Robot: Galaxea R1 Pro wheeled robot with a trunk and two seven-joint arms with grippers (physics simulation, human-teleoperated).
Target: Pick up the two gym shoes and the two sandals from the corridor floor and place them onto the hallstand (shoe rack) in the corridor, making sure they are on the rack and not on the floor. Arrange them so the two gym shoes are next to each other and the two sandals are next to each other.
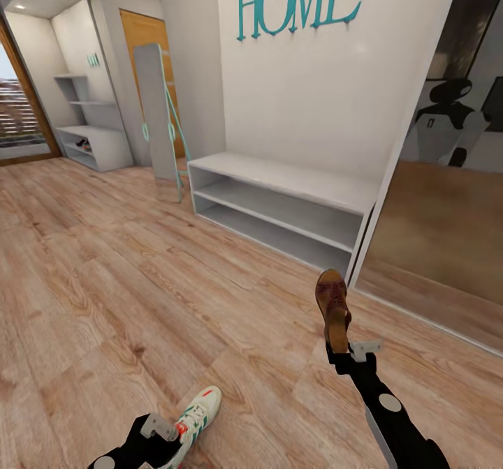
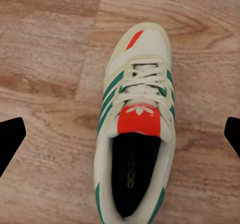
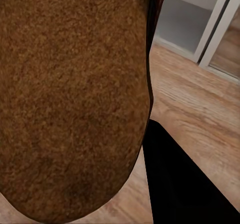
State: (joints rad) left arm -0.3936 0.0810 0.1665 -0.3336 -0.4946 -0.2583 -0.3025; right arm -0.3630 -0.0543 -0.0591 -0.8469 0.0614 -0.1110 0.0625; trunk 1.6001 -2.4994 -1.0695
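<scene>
right gripper [image 1: 344, 349]: clenched on the heel end of a dark brown leather sandal with tan wedge sole [image 1: 333, 308], held toe-up clear of the floor, likely for carrying to the rack.
left gripper [image 2: 120, 129]: released, fingers spread wide over a white low-top sneaker with green stripes and orange tongue [image 2: 135, 124], lined up for a grab.
sneaker: flat on the light brown wood-plank floor [image 1: 105, 280], sole down.
hallstand: light grey unit with staggered wall shelves [image 1: 89, 123], far down the corridor; something small on its low tier, can't tell what.
nearer grey two-tier bench [image 1: 279, 207]: no upper shelves, probably not the target.

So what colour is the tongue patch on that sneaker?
Red-orange with a white logo, on the gym shoe; clearest in the left wrist view.
</scene>
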